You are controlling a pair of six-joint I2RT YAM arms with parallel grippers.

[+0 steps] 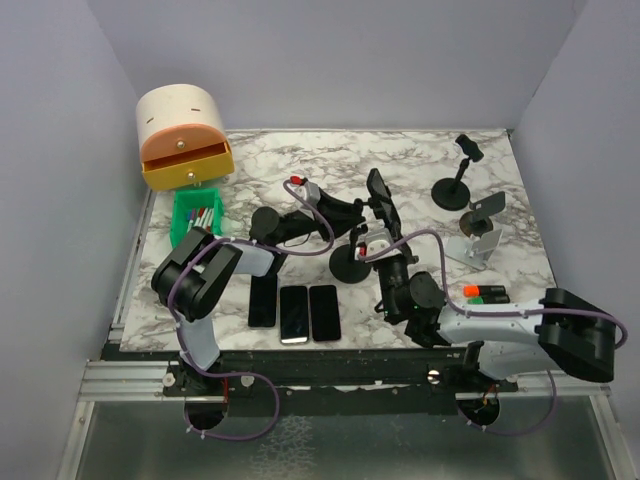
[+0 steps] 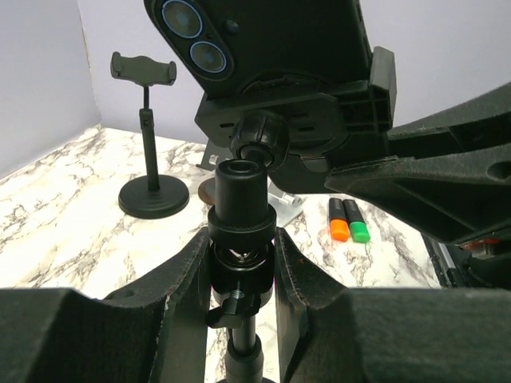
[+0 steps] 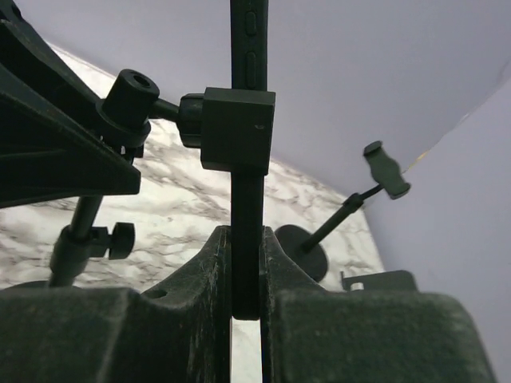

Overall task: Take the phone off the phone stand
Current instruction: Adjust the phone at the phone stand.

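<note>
The black phone sits tilted in the clamp of the black phone stand at the table's middle. In the left wrist view the phone, its camera lenses showing, fills the top, and the stand's neck runs down between my fingers. My left gripper is shut on that neck just below the ball joint. In the right wrist view the phone stands edge-on in the clamp. My right gripper is shut on the phone's lower end.
Three phones lie flat in a row near the front edge. A green bin and a cream and orange drawer box stand at the back left. A second pole stand, a metal stand and two markers are on the right.
</note>
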